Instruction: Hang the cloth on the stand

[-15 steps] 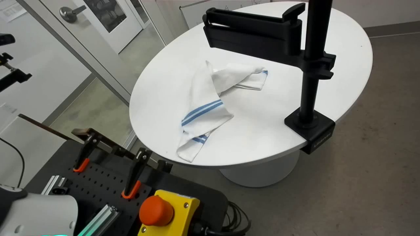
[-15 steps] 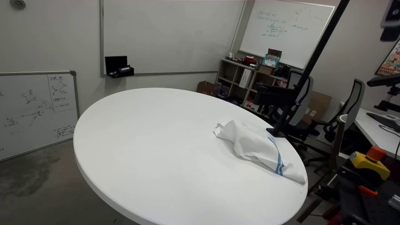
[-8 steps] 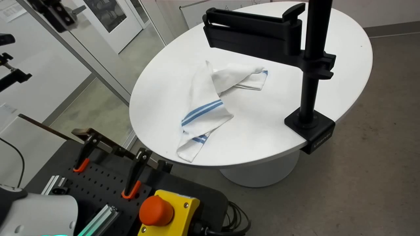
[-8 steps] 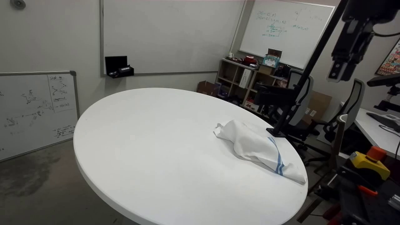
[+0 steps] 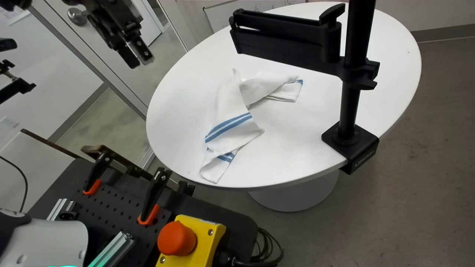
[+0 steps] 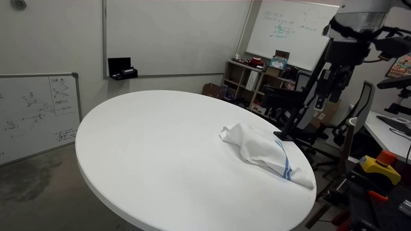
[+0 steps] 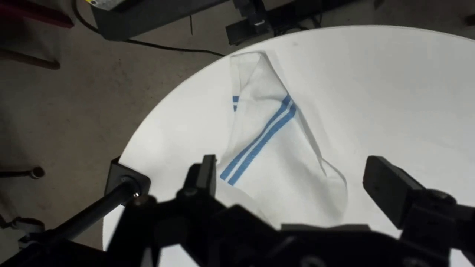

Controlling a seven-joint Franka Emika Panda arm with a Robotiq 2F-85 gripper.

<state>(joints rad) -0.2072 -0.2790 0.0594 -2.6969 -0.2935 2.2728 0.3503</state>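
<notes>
The white cloth with blue stripes (image 5: 229, 98) lies crumpled on the round table, one end near the edge. It also shows in an exterior view (image 6: 261, 149) and in the wrist view (image 7: 285, 155). The black stand (image 5: 350, 107) is clamped to the table edge, its flat bar (image 5: 282, 42) reaching over the table above the cloth; its pole also shows in the wrist view (image 7: 89, 213). My gripper (image 5: 139, 60) hangs in the air above and off the table edge, apart from cloth and stand. In the wrist view its fingers (image 7: 291, 166) are wide apart with nothing between them.
The white round table (image 5: 297, 148) carries the cloth and the stand. A black pegboard bench with clamps (image 5: 154, 191) and a yellow box with a red button (image 5: 207, 237) stands close to the table. A glass door, whiteboards, shelves and chairs are around.
My arm has come into both exterior views, moving down and toward the table and stand. The cloth and the stand have not moved.
</notes>
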